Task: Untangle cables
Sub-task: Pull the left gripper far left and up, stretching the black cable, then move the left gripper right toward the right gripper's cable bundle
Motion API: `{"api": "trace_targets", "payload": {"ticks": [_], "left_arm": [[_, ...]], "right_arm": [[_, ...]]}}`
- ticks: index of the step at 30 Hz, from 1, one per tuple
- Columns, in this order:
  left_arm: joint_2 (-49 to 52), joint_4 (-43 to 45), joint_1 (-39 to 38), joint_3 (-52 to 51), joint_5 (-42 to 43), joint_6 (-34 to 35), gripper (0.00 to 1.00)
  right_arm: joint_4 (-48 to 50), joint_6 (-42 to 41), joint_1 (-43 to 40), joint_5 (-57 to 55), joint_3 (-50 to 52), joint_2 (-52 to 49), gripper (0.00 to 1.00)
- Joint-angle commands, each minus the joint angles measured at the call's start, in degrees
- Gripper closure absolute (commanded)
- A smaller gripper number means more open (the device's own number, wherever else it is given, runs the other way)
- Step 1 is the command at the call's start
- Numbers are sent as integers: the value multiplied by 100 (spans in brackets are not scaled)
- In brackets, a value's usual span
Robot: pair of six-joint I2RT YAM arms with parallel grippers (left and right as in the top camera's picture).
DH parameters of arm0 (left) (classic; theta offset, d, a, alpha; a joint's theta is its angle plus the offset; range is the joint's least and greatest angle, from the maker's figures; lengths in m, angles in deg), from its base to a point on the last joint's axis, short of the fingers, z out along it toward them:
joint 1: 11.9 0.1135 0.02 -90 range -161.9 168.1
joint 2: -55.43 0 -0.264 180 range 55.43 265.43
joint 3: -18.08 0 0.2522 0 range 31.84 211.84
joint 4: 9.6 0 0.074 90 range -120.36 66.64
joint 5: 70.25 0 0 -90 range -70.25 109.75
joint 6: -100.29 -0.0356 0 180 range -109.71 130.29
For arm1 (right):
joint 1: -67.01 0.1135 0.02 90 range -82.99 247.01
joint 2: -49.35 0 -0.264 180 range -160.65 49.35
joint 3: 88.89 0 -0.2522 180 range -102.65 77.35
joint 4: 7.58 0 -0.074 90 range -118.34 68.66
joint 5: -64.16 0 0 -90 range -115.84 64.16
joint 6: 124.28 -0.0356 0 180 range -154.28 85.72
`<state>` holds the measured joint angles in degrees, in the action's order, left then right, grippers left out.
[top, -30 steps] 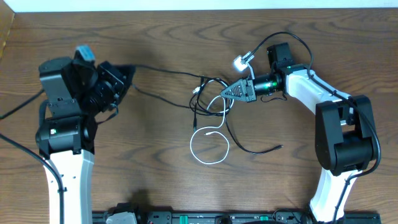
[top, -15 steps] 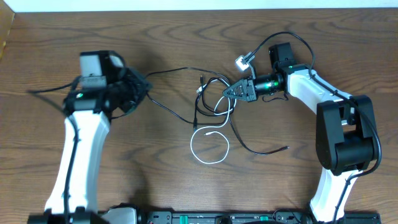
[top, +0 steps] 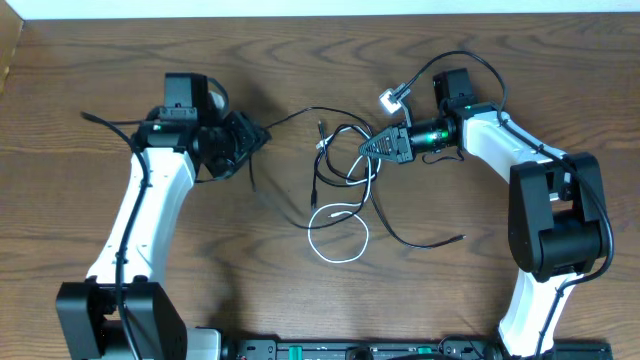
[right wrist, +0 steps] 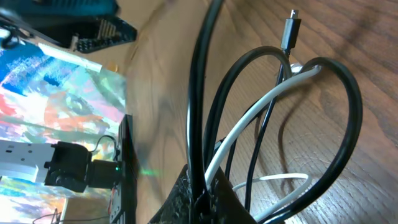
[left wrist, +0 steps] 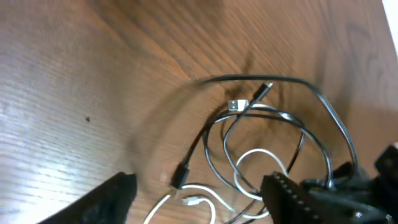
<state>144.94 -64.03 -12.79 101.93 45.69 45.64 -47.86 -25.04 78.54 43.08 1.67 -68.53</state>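
Overhead, we see the cables (top: 345, 160) bunched near the middle of the wooden table (top: 230, 290), with the right gripper (top: 366, 149) at their 3 o'clock edge and the left gripper (top: 250, 140) well apart at 9 o'clock. Only this view gives the whole layout: the white cable (top: 309, 236) drops toward 6 o'clock into a loose ring lying flat, a black tail (top: 432, 243) wanders out toward 4 o'clock, and a black strand (top: 290, 113) runs toward 10 o'clock up to the left gripper's tips. Whether it touches them we cannot tell.

The right wrist view adds what the overhead cannot: the right gripper's fingers are clenched on the cables, a black one and the white one both running down into the pinch. A small plug (right wrist: 289, 28) stands free at 1 o'clock beyond the loops. Those fingers are cut off by the bottom edge, and the 9 o'clock side behind the loops is a colourful blur we cannot make out.

The left wrist view shows its own two fingers (left wrist: 112, 196) spread wide, released, with nothing gripped between them. It looks across at the tangle, where a silver plug (left wrist: 235, 104) and a black plug (left wrist: 180, 175) lie on the wood. Both fingers are cropped at the bottom edge, and the dark shape at 4 o'clock is too blurred to name
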Motion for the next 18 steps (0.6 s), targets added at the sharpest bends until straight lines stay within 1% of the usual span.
{"api": "trace_targets", "payload": {"ticks": [1, 7, 9, 10, 12, 13, 18], "left_arm": [[-192, -308, -13, 459, -404, -234, 27], [-190, -1093, -66, 505, -831, -216, 27], [-190, -1344, -179, 503, -1021, -326, 43], [-186, -1403, -284, 483, -1036, -564, 49], [-186, -1414, -507, 413, -1038, -1010, 50], [-186, -1414, -625, 372, -1038, -1128, 50], [-164, -1414, -1274, 94, -1038, -1353, 50]], "right_arm": [[-4, -46, -20, 105, 4, 57, 99], [-4, -46, -20, 105, 4, 57, 99], [-4, -46, -20, 105, 4, 57, 99], [-4, -46, -20, 105, 4, 57, 99], [-4, -48, -20, 105, 4, 57, 99], [-4, -61, -20, 105, 4, 57, 99], [-4, -68, -20, 107, 4, 57, 99]]}}
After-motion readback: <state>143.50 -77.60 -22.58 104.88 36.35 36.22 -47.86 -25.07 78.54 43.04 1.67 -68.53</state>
